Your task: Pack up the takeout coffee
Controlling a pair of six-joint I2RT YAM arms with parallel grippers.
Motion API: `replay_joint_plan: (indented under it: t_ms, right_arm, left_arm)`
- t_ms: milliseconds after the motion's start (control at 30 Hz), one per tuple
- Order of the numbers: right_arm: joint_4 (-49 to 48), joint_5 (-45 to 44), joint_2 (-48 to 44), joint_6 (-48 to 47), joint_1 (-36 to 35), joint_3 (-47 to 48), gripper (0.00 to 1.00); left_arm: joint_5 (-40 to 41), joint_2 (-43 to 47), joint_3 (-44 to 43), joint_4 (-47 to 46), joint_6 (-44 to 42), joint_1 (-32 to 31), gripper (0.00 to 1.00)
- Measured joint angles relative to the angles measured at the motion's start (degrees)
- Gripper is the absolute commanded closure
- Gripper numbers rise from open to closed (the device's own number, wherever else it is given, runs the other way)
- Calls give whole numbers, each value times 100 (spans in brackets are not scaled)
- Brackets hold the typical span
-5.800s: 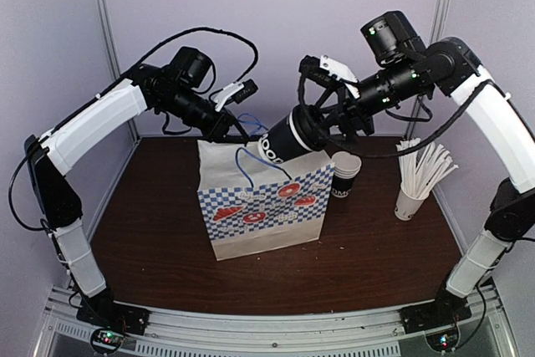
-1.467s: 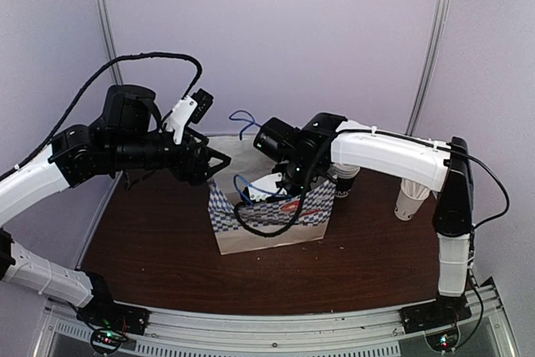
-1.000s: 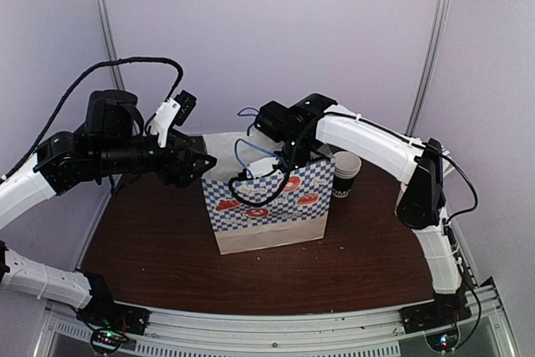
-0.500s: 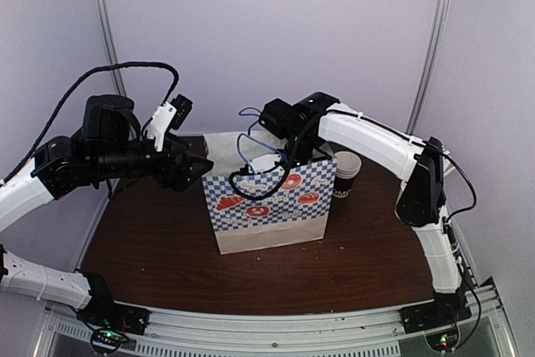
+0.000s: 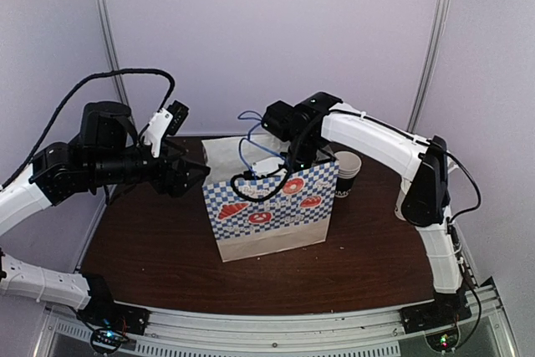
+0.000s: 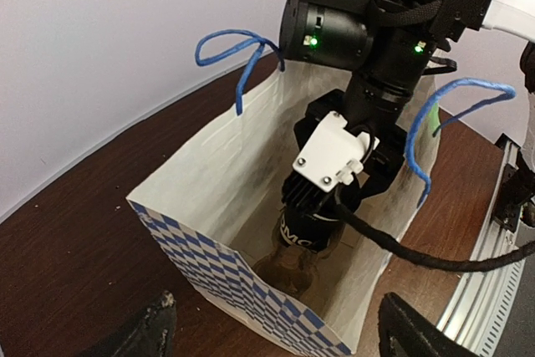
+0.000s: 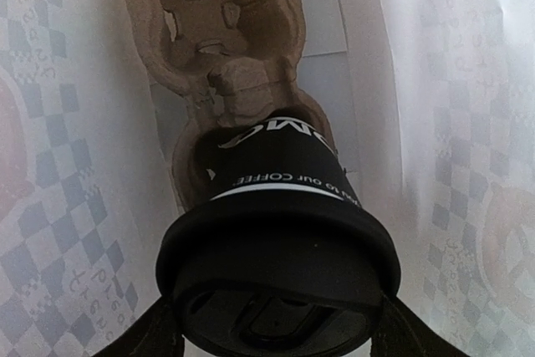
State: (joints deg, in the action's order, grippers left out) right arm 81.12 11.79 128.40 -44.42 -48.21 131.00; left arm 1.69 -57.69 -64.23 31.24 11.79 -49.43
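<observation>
desk (image 5: 150, 248): dark brown wood, everything sits on this

right arm (image 5: 376, 144): reaches over from the right and dips straight down into the bag's open top

left arm (image 5: 50, 177): comes in low from the left and points at the bag's left side

bag (image 5: 276, 215): paper, blue-and-white checks outside, plain white inside. It stands upright mid-desk with its mouth wide open and its blue cord handles (image 6: 238, 48) sticking up

cardboard carrier (image 7: 217, 14): brown drink tray lying on the bag's floor

stack of cups (image 5: 346, 175): on the desk just right of the bag, behind its far corner

takeout coffee (image 7: 280, 206): black cup with its black lid on, deep inside the bag. The base is going into the nearer carrier pocket, but I honestly can't tell if it's fully seated

right end effector (image 7: 280, 328): fingers (image 7: 159, 336) sit on either side of the lid, gripping the coffee

left end effector (image 5: 196, 175): jaws spread wide with nothing in them, hovering just beside the bag's left rim, not touching as far as I can see
</observation>
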Motion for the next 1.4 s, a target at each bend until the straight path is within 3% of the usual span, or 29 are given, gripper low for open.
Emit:
replay_joint_plan:
  t_ms: [300,700,867,1067,1200,1400]
  right_arm:
    - [76,-579,-155,280,-396,-240,64]
    - [267,-872,42,483,-544,74,65]
    - [190,-907,-125,533,-459,-225,68]
    - [131,-911,-354,588,-407,-595,62]
    - [227,-933,-120,610,-474,-195,60]
    - [350,-1032,-11,629,-481,-24,51]
  left_arm:
    - [2,70,20,0,35,0,16]
    - [7,52,90,-116,42,0,16]
    - [2,-13,92,-127,44,0,16]
    - [4,-11,92,-129,52,0,16]
    - [2,-11,92,-127,61,0,16]
    - [4,-4,92,-122,83,0,16]
